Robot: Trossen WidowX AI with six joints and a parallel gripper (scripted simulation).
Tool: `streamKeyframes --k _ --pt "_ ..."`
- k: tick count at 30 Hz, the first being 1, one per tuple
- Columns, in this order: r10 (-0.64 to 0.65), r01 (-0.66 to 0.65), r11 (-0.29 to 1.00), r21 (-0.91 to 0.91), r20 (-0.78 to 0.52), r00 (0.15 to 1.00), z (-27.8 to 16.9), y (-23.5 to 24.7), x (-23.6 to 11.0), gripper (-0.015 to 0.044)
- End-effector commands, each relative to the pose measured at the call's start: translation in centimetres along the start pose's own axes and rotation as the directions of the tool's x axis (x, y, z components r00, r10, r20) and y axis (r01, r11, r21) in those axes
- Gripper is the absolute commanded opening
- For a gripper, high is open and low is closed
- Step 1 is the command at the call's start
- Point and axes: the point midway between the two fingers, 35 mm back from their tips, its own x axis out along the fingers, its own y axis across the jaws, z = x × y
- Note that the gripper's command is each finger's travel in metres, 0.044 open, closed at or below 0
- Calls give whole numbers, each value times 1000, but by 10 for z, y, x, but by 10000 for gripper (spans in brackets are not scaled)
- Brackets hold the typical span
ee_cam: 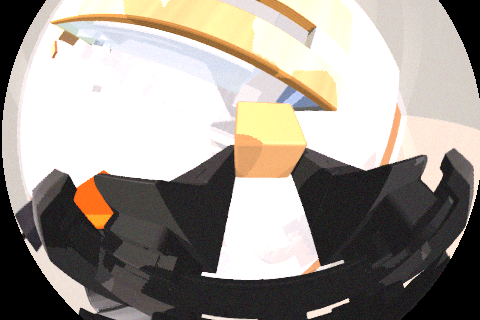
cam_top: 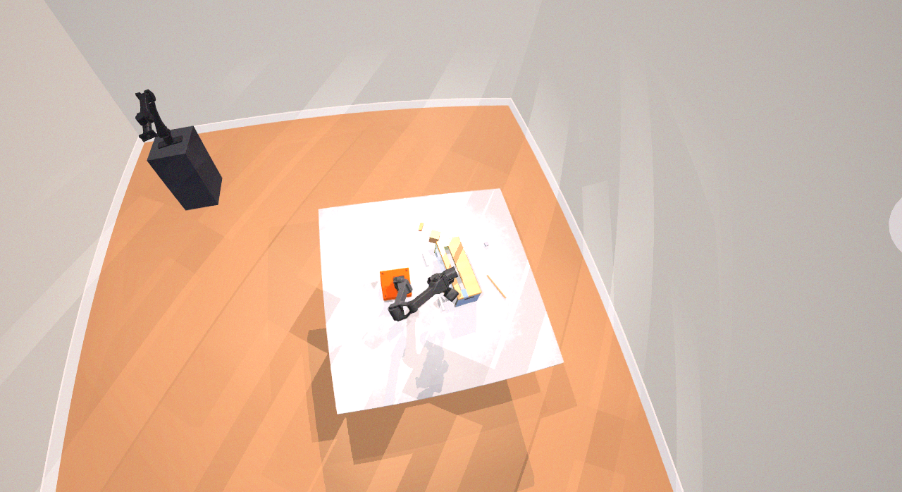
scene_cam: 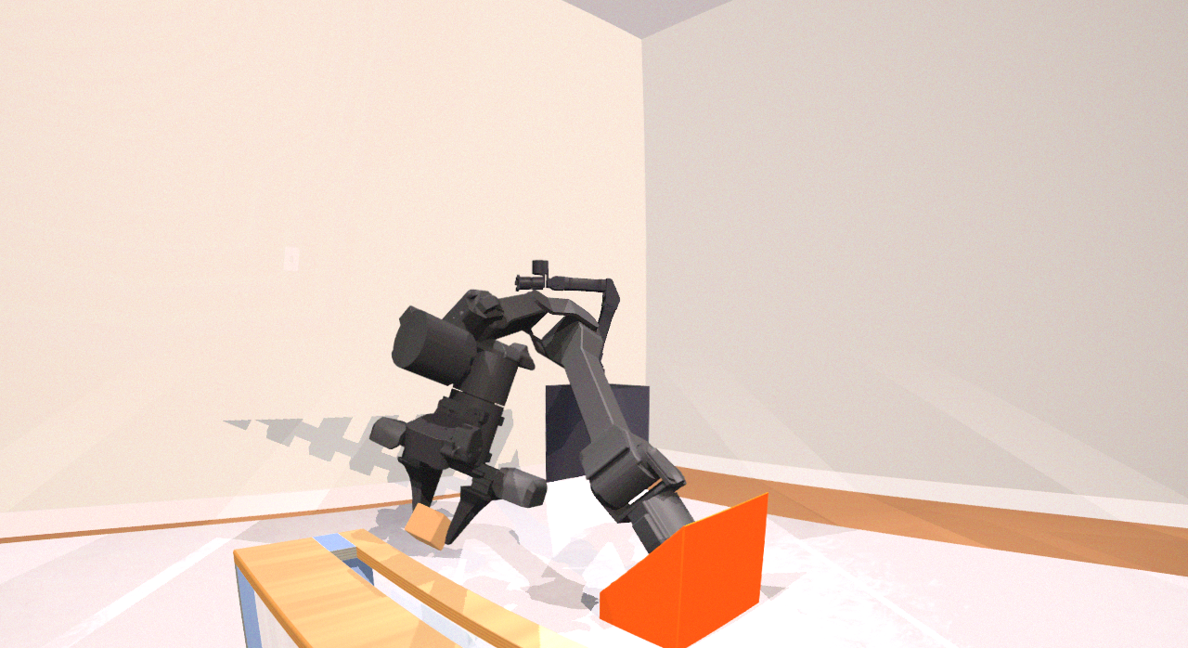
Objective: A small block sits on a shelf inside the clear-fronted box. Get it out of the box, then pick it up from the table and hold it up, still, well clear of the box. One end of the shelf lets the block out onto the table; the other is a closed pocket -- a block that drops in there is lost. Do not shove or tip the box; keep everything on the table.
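A white counter (cam_top: 403, 369) is standing on an orange wood floor (cam_top: 208, 337) between pale walls. The tool (scene_cam: 438, 520) is clenching the small tan block (scene_cam: 427, 526) between its fingertips, seemingly just above the counter (height is hard to judge) beside the wooden box (scene_cam: 307, 590), whose lower part is getting cut off.

The box (scene_cam: 316, 590) stands just beside the gripper (scene_cam: 440, 511); the orange wedge (scene_cam: 689, 565) flanks the arm's base.
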Motion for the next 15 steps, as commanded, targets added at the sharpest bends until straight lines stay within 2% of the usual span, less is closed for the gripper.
streamKeyframes --k 1,8,15 --pt "-17 16 986 -166 -1 1000 1 -3 -5 0" --pt "-38 32 896 -443 -5 999 1 -4 -10 0" --pt "-61 39 730 -682 -8 998 1 -5 -16 0"
